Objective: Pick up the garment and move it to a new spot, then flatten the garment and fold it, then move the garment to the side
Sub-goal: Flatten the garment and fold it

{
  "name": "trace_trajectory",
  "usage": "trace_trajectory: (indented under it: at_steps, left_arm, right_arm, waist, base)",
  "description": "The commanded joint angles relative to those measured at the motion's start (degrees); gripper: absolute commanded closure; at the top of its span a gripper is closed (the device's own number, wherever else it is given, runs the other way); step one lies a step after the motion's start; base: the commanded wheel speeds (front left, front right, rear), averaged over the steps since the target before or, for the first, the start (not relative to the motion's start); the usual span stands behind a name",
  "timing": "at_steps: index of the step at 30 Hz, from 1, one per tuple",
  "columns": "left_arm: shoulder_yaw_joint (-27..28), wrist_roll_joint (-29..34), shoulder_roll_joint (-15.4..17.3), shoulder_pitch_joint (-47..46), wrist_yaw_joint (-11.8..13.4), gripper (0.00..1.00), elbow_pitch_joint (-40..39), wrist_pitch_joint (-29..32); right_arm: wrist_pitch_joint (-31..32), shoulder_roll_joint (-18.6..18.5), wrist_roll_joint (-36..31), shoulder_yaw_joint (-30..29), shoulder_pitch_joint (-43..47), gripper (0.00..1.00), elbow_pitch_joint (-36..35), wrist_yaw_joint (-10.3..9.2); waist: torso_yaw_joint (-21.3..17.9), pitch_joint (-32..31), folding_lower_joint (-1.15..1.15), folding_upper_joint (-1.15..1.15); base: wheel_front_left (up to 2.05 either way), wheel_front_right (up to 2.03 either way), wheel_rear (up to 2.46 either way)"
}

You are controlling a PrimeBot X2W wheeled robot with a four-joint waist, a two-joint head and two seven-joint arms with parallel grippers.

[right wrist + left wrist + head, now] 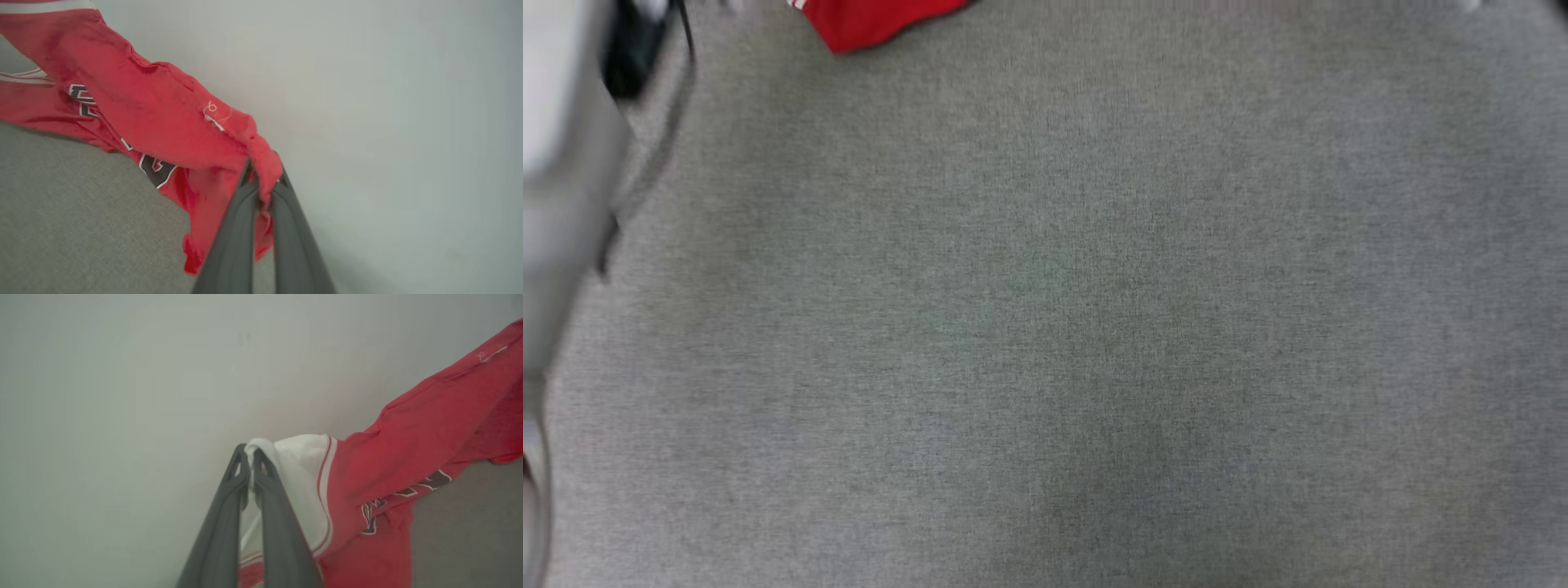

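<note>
The garment (425,441) is a red T-shirt with a white sleeve and striped trim, hanging stretched between my two grippers above the grey surface. My left gripper (250,454) is shut on the edge of the white sleeve. My right gripper (263,173) is shut on a bunched red corner of the garment (163,122). Dark letters with white outlines show on the hanging cloth. In the head view a red corner of the garment (870,23) dips in at the top edge, and my pale left forearm (564,163) blurs along the left side.
The grey woven surface (1062,327) spreads wide below the head camera. A plain pale wall (388,102) stands behind the lifted cloth in both wrist views.
</note>
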Motion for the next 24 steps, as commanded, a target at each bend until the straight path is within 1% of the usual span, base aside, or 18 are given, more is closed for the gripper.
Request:
trace_trajectory:
  at_steps: [1,3,4,5,9,11,14,20,24]
  left_arm:
    - [0.7,-0.3,0.7,4.6,0.8,1.00,-1.8,-0.4]
    - [0.3,-0.3,0.8,10.3,1.1,1.00,-4.1,-0.3]
    - [0.1,-1.0,2.3,25.2,4.0,1.00,-10.1,-0.3]
    - [-0.1,-1.5,2.7,28.2,4.5,1.00,-11.4,-0.3]
    - [-0.9,-3.0,4.9,39.0,6.5,1.00,-16.9,-0.2]
    - [-1.8,-3.7,6.1,43.8,7.5,1.00,-19.5,0.8]
    - [-3.0,-4.9,8.2,50.6,8.9,1.00,-23.3,2.5]
    - [-4.6,-7.7,12.6,63.0,13.1,1.00,-31.1,5.8]
    - [-6.0,-10.1,13.8,69.8,14.9,1.00,-35.3,7.4]
  right_arm:
    - [-0.8,-0.8,0.9,1.3,3.4,1.00,-0.6,-0.04]
    - [-1.6,-1.9,2.0,3.0,6.6,1.00,-1.8,-0.04]
    - [-2.8,-5.2,4.7,6.8,16.4,1.00,-5.7,-0.04]
    - [-2.8,-5.7,5.3,7.6,18.4,1.00,-6.6,-0.04]
    - [-2.9,-8.5,8.0,9.5,26.2,1.00,-9.4,-0.04]
    - [-2.8,-10.0,9.1,9.9,29.8,1.00,-11.0,-0.04]
    - [-3.2,-12.7,10.6,9.6,34.7,1.00,-13.5,-0.04]
    - [-1.3,-17.9,12.2,9.2,45.6,1.00,-20.3,-0.04]
    - [0.6,-21.0,13.0,7.3,53.2,1.00,-25.4,-0.04]
  waist:
    - [0.2,-1.9,-0.01,0.00]
    - [0.7,-3.5,-0.01,0.00]
    - [1.2,-8.3,-0.01,0.00]
    - [1.2,-9.4,-0.01,0.00]
    - [1.5,-13.5,-0.01,0.00]
    - [1.7,-15.4,-0.01,0.00]
    - [1.9,-18.1,-0.01,0.00]
    - [2.0,-22.8,-0.01,0.00]
    - [2.0,-25.4,-0.01,0.00]
  base:
    - [0.00,0.00,0.00]
    - [0.00,0.00,0.00]
    - [0.00,0.00,0.00]
    - [0.00,0.00,0.00]
    - [0.00,0.00,0.00]
    - [0.00,0.00,0.00]
    - [0.00,0.00,0.00]
    - [0.00,0.00,0.00]
    - [0.00,0.00,0.00]
